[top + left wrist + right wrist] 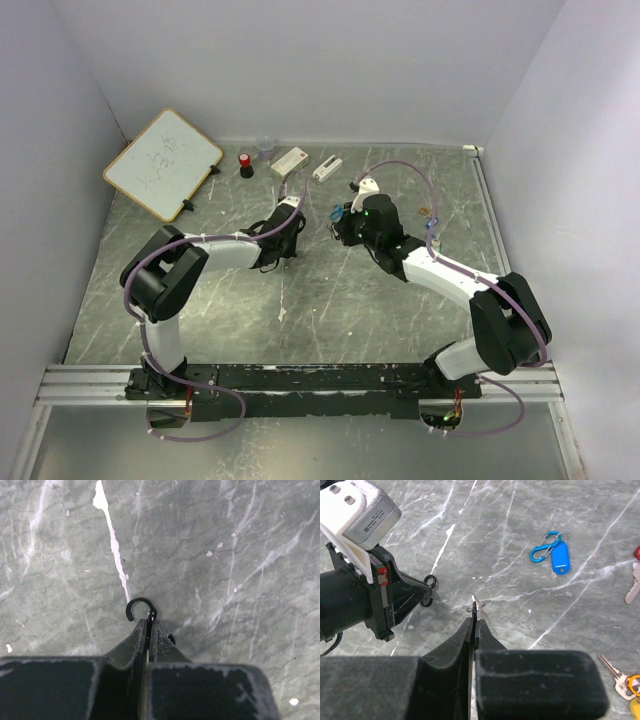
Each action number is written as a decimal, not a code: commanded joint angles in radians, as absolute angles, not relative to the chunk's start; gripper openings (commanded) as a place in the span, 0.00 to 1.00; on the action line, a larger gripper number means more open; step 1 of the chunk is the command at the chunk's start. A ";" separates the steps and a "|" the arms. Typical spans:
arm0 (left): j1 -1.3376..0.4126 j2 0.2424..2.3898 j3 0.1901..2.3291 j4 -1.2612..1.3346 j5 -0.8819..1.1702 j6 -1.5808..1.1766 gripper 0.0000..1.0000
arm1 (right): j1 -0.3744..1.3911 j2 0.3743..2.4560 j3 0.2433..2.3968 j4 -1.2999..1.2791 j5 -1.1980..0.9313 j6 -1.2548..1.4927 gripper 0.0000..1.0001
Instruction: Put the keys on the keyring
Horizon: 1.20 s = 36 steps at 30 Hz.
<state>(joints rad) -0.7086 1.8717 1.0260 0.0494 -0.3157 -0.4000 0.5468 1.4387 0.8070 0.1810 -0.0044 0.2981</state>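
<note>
In the left wrist view my left gripper (149, 624) is shut on the black keyring (139, 603). The ring's open hook curls out past the fingertips, just above the grey table. My right gripper (475, 621) is shut on a thin silvery key (476, 606), seen edge-on and sticking out of the tips. The right wrist view also shows the left gripper (423, 592) a short way left of that key, with the keyring (430, 582) at its tip. More keys lie on the table: a blue-headed one on a blue clip (559, 557), a silver one (633, 585) and an orange-ringed one (621, 679).
A small whiteboard (163, 163) leans at the back left. Along the back wall stand a red-capped black cylinder (245, 165), a clear cup (265, 148) and two white blocks (290, 160) (327, 167). Loose keys (432, 224) lie right of the arms.
</note>
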 commanded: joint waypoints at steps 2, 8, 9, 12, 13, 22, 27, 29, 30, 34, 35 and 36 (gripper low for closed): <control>-0.721 1.793 1.051 -0.015 -0.247 -0.398 0.07 | 0.542 1.452 0.807 0.186 -0.072 0.247 0.00; -0.722 1.734 1.130 -0.097 -0.244 -0.393 0.07 | 0.543 1.469 0.824 0.176 -0.091 0.236 0.00; -0.722 1.727 1.146 -0.108 -0.243 -0.393 0.07 | 0.543 1.472 0.826 0.174 -0.092 0.235 0.00; -0.722 1.700 1.168 -0.119 -0.234 -0.398 0.07 | 0.544 1.480 0.836 0.172 -0.096 0.237 0.00; -0.722 1.692 1.173 -0.118 -0.231 -0.401 0.07 | 0.544 1.480 0.839 0.172 -0.096 0.239 0.00; -0.722 1.672 1.182 -0.104 -0.170 -0.435 0.07 | 0.545 1.477 0.840 0.177 -0.098 0.251 0.00; -0.726 1.668 1.176 -0.090 -0.148 -0.446 0.07 | 0.546 1.472 0.841 0.175 -0.094 0.253 0.00; -0.732 1.667 1.176 -0.085 -0.143 -0.449 0.07 | 0.546 1.471 0.841 0.176 -0.092 0.255 0.00; -0.735 1.667 1.176 -0.084 -0.142 -0.449 0.07 | 0.546 1.470 0.840 0.176 -0.092 0.256 0.00; -0.752 1.672 1.182 -0.078 -0.142 -0.455 0.07 | 0.547 1.468 0.838 0.182 -0.086 0.263 0.00; -0.756 1.674 1.182 -0.077 -0.143 -0.456 0.07 | 0.547 1.467 0.836 0.185 -0.086 0.265 0.00; -0.761 1.677 1.185 -0.075 -0.144 -0.458 0.07 | 0.548 1.467 0.836 0.184 -0.086 0.265 0.00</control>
<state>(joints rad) -0.7383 1.6913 1.1568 -0.1009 -0.1696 -0.4435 0.5472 1.4746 0.8154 0.1665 -0.0898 0.2554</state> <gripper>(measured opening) 0.083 0.013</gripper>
